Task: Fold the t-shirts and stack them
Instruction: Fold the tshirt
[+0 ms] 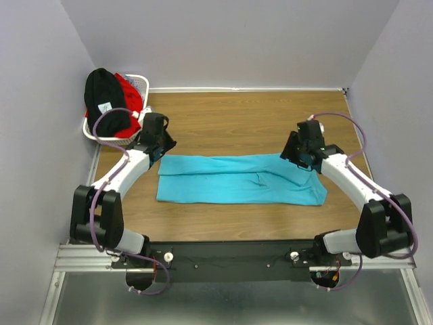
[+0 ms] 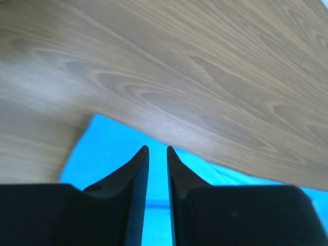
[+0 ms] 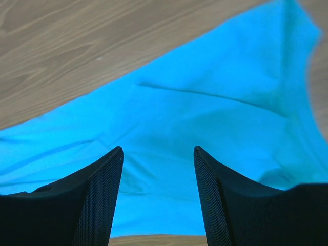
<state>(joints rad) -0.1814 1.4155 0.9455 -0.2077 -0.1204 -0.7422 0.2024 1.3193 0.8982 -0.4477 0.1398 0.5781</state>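
While the turquoise shirt is lying folded lengthwise mid-table, black and red shirts are waiting in the far-left-corner basket.

Left gripper is hovering nearly clenched over its corner.

Right gripper is hovering released, probably for the next fold.

The bench has a wood-grain top in a warm brown, with darker streaks running along its length and a pale trim strip along the far edge. Plain walls in a pale lavender-grey close it in on the far side and on both left and right, meeting at the far corners. Along the near edge runs a black mounting bar on a silver aluminium rail, under soft, even light.
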